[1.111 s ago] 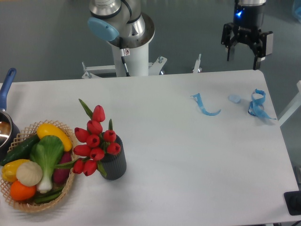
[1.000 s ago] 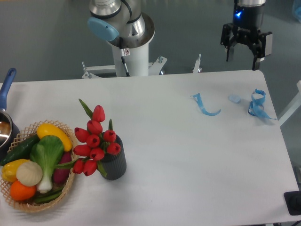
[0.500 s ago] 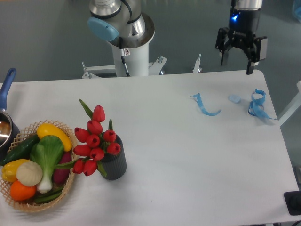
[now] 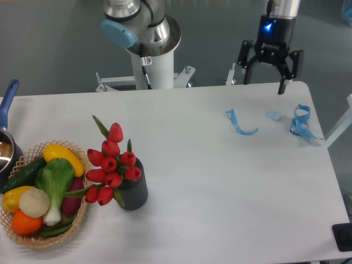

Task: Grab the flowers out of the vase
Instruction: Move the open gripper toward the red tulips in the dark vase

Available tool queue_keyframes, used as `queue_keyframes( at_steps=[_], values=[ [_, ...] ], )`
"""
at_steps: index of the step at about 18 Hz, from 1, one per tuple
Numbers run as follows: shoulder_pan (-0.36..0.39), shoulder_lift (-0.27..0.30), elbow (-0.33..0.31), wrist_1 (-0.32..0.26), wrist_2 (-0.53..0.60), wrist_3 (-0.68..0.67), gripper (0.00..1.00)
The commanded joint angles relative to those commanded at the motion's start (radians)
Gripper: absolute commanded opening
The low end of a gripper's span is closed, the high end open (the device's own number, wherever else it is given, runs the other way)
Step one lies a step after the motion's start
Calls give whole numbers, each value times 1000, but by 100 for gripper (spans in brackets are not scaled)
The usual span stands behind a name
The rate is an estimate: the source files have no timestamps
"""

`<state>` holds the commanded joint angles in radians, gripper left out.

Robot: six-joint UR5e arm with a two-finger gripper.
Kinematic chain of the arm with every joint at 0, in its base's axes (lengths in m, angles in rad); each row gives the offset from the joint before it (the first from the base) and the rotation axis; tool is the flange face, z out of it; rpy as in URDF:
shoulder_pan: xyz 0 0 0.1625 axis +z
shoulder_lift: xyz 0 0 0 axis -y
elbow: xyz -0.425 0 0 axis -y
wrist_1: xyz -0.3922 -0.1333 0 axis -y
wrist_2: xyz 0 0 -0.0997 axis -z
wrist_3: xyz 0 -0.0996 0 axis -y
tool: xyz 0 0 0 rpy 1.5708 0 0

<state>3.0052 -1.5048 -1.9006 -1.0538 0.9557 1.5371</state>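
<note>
I see the flowers (image 4: 111,165) standing in the vase (image 4: 133,190) at the front left of the table (image 4: 220,181), their red buds leaning toward the basket (image 4: 33,234) of vegetables just beside them. My claw (image 4: 263,83) is well apart from them, up over the far right edge of the table, pointing down at a slant with its two fingers spread wide and nothing between them. A blue light glows on the wrist above it. The arm's base (image 4: 148,41) stands behind the table's far edge, left of the claw. Blue ribbon scraps (image 4: 240,125) lie on the table near the claw, on the right side
</note>
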Motion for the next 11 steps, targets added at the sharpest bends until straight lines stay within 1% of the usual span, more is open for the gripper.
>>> queue_keyframes(
  at_steps=[2, 4, 5, 7, 9, 11],
  values=[
    [-32, 0, -35, 0, -3, -2, 100],
    [-55, -2, -51, 2, -9, 0, 100],
    [-69, -5, -52, 11, -27, 4, 100],
    [-109, -20, -57, 41, -107, -2, 100],
    [-129, -28, -63, 43, -172, -49, 100],
    [-176, -47, -64, 49, -178, -68, 100]
  ],
)
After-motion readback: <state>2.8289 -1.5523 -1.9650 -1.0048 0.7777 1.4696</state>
